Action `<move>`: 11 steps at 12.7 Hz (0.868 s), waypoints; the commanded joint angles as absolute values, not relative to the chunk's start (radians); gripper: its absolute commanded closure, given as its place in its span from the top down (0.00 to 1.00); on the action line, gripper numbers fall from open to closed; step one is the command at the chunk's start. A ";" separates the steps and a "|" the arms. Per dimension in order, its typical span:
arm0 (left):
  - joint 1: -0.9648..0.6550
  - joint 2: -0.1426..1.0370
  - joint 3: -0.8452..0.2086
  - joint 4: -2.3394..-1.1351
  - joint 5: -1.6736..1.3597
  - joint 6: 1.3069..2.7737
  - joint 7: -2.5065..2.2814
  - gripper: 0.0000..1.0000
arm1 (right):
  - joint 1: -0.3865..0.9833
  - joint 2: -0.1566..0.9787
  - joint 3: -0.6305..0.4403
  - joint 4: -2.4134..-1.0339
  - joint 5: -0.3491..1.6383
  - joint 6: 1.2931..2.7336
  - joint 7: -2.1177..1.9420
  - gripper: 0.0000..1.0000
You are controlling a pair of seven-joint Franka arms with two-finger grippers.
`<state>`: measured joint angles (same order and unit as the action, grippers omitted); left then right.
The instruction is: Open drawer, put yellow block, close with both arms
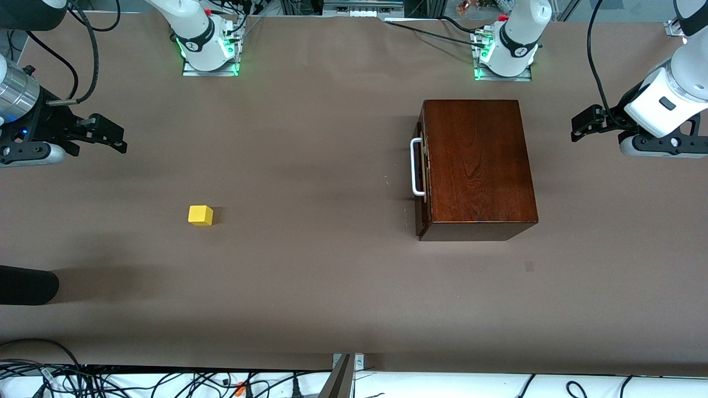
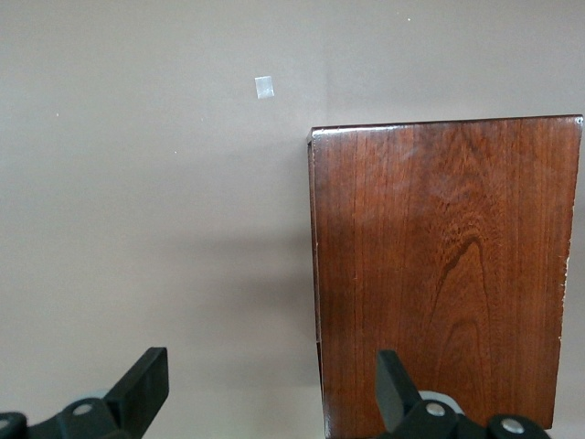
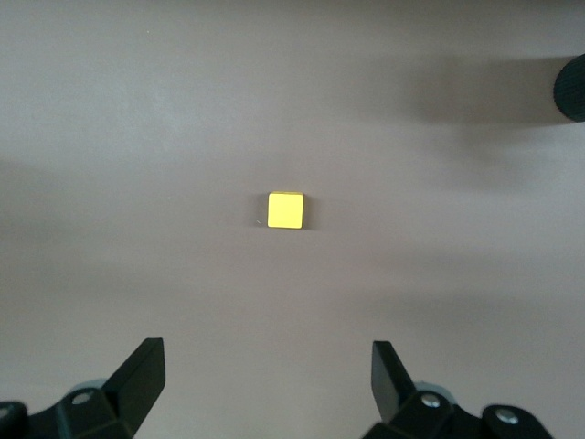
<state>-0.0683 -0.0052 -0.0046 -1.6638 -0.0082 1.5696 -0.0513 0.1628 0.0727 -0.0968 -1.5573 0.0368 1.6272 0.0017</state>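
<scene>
The yellow block (image 1: 200,215) lies on the brown table toward the right arm's end; it also shows in the right wrist view (image 3: 285,210). The dark mahogany box (image 1: 478,166) stands toward the left arm's end. Its drawer is shut, and the white bar handle (image 1: 416,167) faces the right arm's end. My right gripper (image 1: 117,137) (image 3: 270,375) hangs open and empty over the table at its own end, apart from the block. My left gripper (image 1: 576,128) hangs open and empty beside the box, over the box's edge (image 2: 271,384); the box top (image 2: 448,274) fills the right half of that view.
A black rounded object (image 1: 27,284) juts in at the right arm's end, nearer the front camera than the block. A small tape patch (image 1: 529,266) lies on the table near the box. Both arm bases (image 1: 210,50) stand along the table's back edge. Cables run along the near edge.
</scene>
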 commanded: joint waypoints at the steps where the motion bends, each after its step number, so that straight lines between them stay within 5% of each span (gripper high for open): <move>1: -0.086 0.012 -0.011 -1.625 -0.020 1.543 -0.069 1.00 | 0.156 0.077 -0.092 -1.542 0.040 1.615 -0.003 1.00; 8: -0.090 0.153 -0.296 -1.551 -0.009 1.558 -0.510 1.00 | 0.160 0.086 -0.092 -1.537 0.043 1.635 -0.005 1.00; 11: -0.197 0.293 -0.322 -1.438 -0.005 1.569 -0.711 1.00 | 0.164 0.112 -0.086 -1.537 0.041 1.663 -0.005 1.00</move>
<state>-0.1351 0.1794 -0.3220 -1.5650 -0.0092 1.5913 -0.6103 0.1638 0.0809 -0.0932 -1.5572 0.0368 1.6449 0.0011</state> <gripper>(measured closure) 0.000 0.000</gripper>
